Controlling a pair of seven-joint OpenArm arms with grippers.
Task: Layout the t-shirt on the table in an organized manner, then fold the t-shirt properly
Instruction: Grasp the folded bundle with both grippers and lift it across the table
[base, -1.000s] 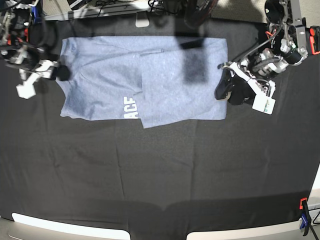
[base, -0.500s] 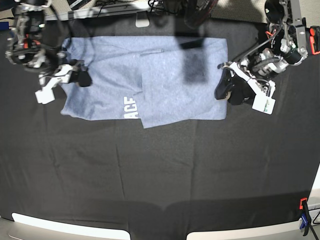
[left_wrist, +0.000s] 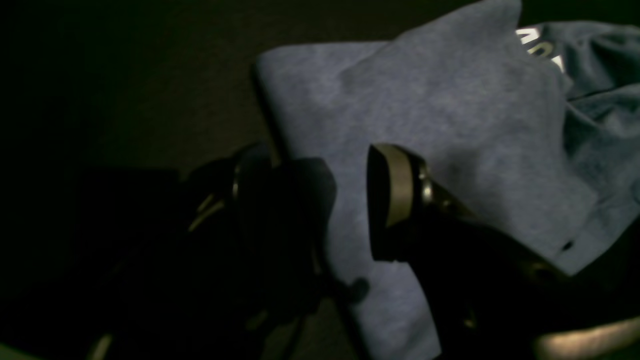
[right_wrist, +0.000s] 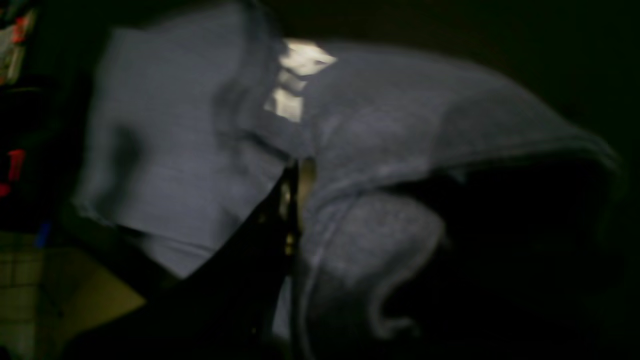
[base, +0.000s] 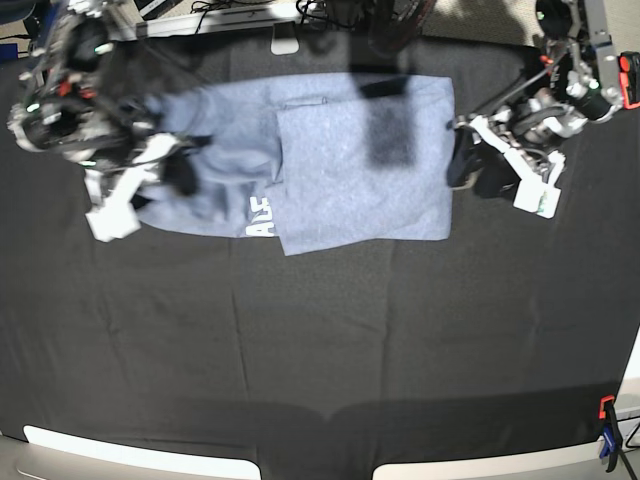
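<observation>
T-shirt (base: 340, 165) spread on the black table (base: 320, 340), far half, partly folded with one panel lapped over the middle and white lettering (base: 258, 216) peeking out at the fold edge.

Right gripper (base: 182, 172) reaching in high from the base view's left, over the bunched-up sleeve end; jaws pinched closed on a lifted fold of the fabric (right wrist view shows cloth tented up right at the finger (right_wrist: 292, 200)).

Left gripper (base: 470, 165) parked at the shirt's opposite edge, angled down toward the table, jaws part open with nothing between them, just blue cloth showing in the gap. One pale fingertip (left_wrist: 392, 185) over the shirt, the other over the table.

Orange-and-blue clamp (base: 607, 432) at the near right table edge. Cables and gear along the far edge, too cut off to name.

Both wrist views very dark, the right one blurred too. Right arm smeared in the base view.
</observation>
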